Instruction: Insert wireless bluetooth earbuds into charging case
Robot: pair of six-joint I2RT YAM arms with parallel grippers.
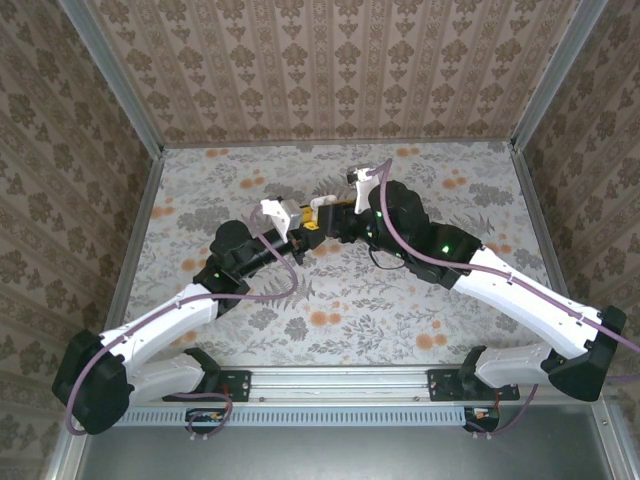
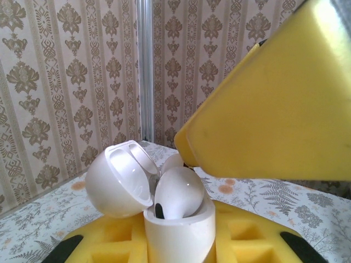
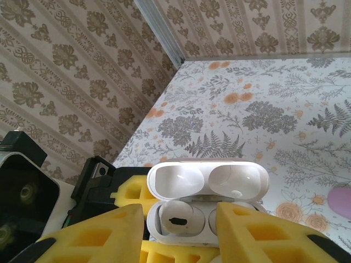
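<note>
The white charging case stands upright with its lid flipped open, and my left gripper is shut on its body between yellow foam pads. A white earbud sits in the case's left socket, also seen as a rounded bud poking out of the top. My right gripper hovers just over the open case with its yellow fingers apart and nothing between them. Its other finger hides the right socket. From above, both grippers meet at the case mid-table.
The floral table surface is bordered by patterned walls on three sides. A pink shape lies on the table at the right edge of the right wrist view; I cannot tell what it is.
</note>
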